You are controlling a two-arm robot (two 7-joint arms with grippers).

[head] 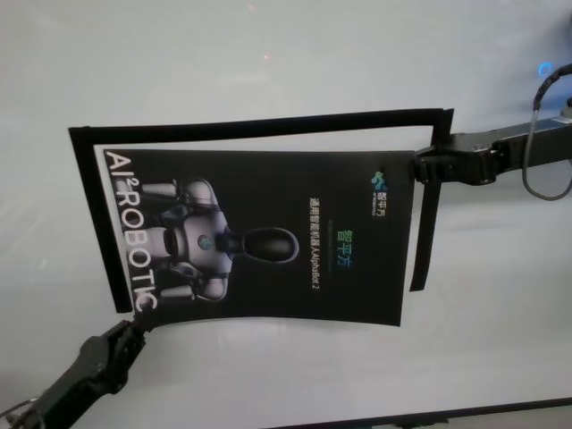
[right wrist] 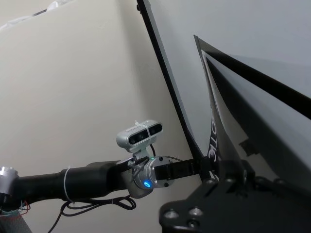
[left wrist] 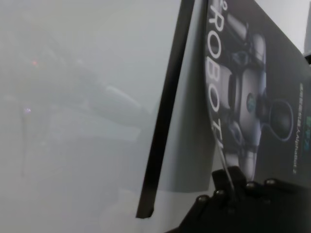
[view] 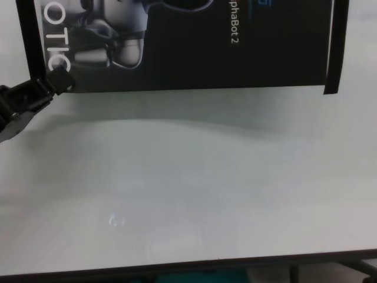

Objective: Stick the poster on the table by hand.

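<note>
— Where is the poster [head: 268,237] found?

— It is held above the pale table [head: 268,384] between the two grippers, with its printed face up and its middle slightly bowed. Its near left corner is pinched by the left gripper [head: 134,323], whose fingers are closed on the edge just beside the white lettering. The far right corner is clamped by the right gripper [head: 427,167], which is closed on the sheet near the small logo.

— And what is seen around the grippers?

— A narrow black strip [head: 259,125] is seen running along the poster's far edge, from above the left gripper across to the right gripper. A second strip [head: 427,214] is hung down just beside the right gripper, along the poster's right edge. A shadow is cast on the table beneath the sheet, toward the near edge.
</note>
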